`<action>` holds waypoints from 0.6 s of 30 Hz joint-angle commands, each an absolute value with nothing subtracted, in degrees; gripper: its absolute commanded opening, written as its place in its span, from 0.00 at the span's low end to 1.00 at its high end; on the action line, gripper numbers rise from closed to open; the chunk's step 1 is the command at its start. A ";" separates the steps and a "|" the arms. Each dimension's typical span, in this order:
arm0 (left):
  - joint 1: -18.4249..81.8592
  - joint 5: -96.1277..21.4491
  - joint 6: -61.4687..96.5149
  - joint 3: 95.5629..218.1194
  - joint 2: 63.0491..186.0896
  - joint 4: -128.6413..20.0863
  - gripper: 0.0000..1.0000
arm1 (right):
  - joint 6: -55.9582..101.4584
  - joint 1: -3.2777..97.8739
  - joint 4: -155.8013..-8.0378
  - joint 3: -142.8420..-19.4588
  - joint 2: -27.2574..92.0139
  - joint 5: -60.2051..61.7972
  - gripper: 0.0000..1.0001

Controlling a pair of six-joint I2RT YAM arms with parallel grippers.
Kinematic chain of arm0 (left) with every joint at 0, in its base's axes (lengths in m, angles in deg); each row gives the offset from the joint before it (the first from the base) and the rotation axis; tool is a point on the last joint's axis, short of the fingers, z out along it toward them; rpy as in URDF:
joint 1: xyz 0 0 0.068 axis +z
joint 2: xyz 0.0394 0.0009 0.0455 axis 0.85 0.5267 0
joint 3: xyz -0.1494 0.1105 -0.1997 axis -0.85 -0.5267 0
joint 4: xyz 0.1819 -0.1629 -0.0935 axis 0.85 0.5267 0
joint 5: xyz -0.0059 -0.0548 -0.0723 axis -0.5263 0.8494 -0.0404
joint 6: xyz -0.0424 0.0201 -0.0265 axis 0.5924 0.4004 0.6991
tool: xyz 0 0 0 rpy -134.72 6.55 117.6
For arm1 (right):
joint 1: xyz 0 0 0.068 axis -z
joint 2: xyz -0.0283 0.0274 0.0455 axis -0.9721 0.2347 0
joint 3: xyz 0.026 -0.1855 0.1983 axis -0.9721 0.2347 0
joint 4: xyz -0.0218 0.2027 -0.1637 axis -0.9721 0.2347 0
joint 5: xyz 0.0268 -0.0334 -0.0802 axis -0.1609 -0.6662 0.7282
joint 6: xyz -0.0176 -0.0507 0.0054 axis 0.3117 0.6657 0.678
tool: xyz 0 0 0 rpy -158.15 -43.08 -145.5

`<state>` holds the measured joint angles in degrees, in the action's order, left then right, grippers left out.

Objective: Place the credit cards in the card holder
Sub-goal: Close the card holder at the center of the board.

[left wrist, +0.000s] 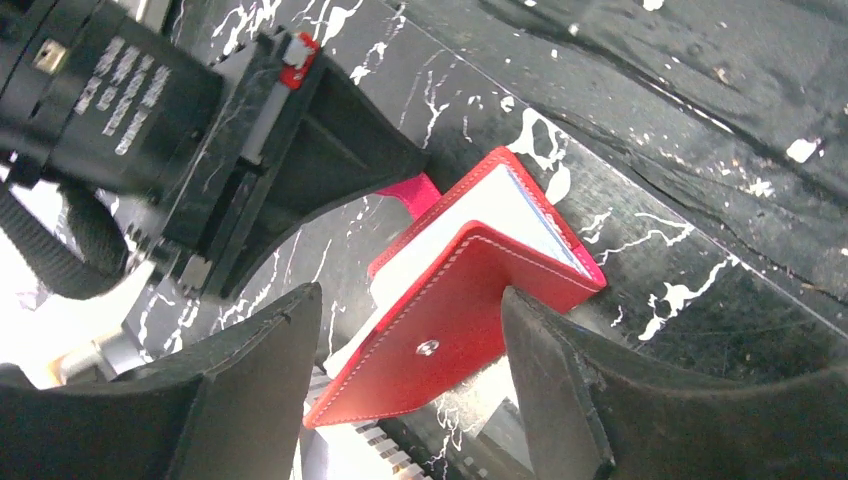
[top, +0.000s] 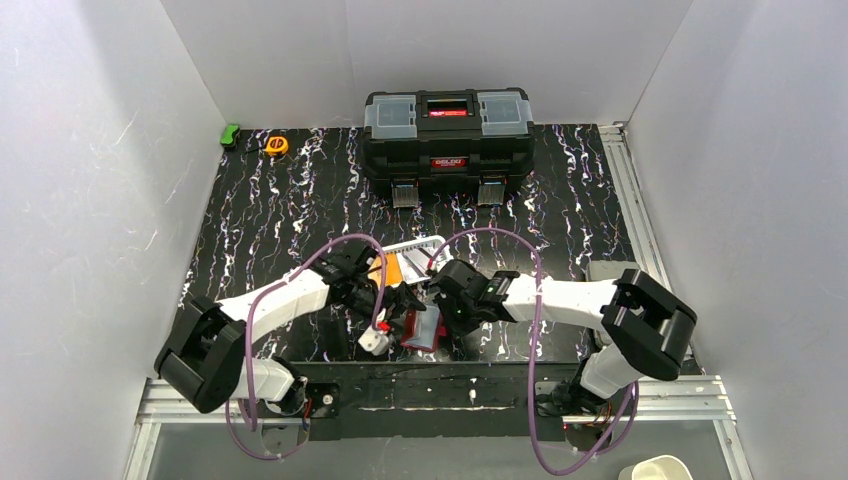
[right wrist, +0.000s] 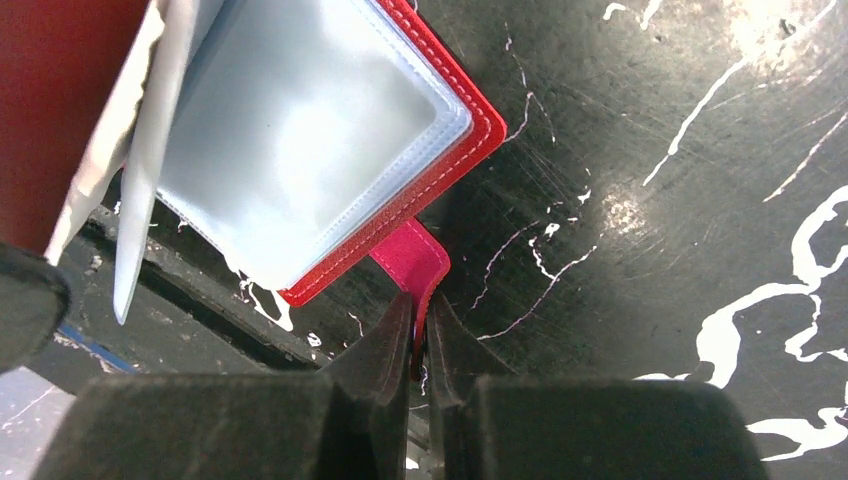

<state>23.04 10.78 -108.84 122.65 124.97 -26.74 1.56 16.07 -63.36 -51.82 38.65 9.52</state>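
Red leather-like folding card holder [left wrist: 520, 262] stands half open on your black marbled bench [right wrist: 650, 150], and its clear sleeves [right wrist: 300, 130] look empty to me; an orange plastic card [top: 393, 269] lies outside. Your right gripper [right wrist: 420, 345] pinches its pink snap tab [right wrist: 412, 258]; your left gripper [left wrist: 405, 310] stands open around the front cover [left wrist: 440, 340].

Robot test cell, lab-type. Plain white panel walls [top: 90, 150] box in a black marbled tabletop [top: 300, 200]. Aluminium rails [top: 632, 195] run along right and bottom edges. Cabled left arm [top: 285, 298] and right arm [top: 570, 298] bolted at frame bottom. Black toolbox [top: 447, 140] top centre, orange tape measure [top: 276, 145] upper left.
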 commanded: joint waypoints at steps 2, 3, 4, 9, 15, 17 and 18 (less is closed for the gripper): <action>22.62 14.95 -89.71 126.16 126.89 -26.43 0.66 | -1.73 18.81 -68.63 -48.20 34.52 4.80 0.01; 22.52 15.02 -87.17 126.61 128.33 -26.49 0.65 | -2.21 19.57 -70.22 -47.28 33.88 3.56 0.01; 22.30 14.90 -84.73 127.48 129.72 -26.77 0.63 | -2.61 20.51 -71.38 -46.38 33.09 2.38 0.01; 21.80 14.12 -82.46 127.87 134.36 -31.91 0.58 | -3.21 22.72 -74.02 -44.25 30.89 -0.38 0.01; 18.05 9.62 -73.53 119.78 131.95 -56.68 0.58 | -3.59 22.72 -76.24 -43.52 31.89 -2.71 0.01; 16.63 7.96 -71.58 118.19 131.45 -61.56 0.61 | -3.40 22.73 -76.61 -43.52 31.92 -3.23 0.01; 16.16 7.20 -70.66 117.61 131.50 -63.36 0.62 | -3.27 22.72 -76.82 -43.53 31.83 -3.45 0.02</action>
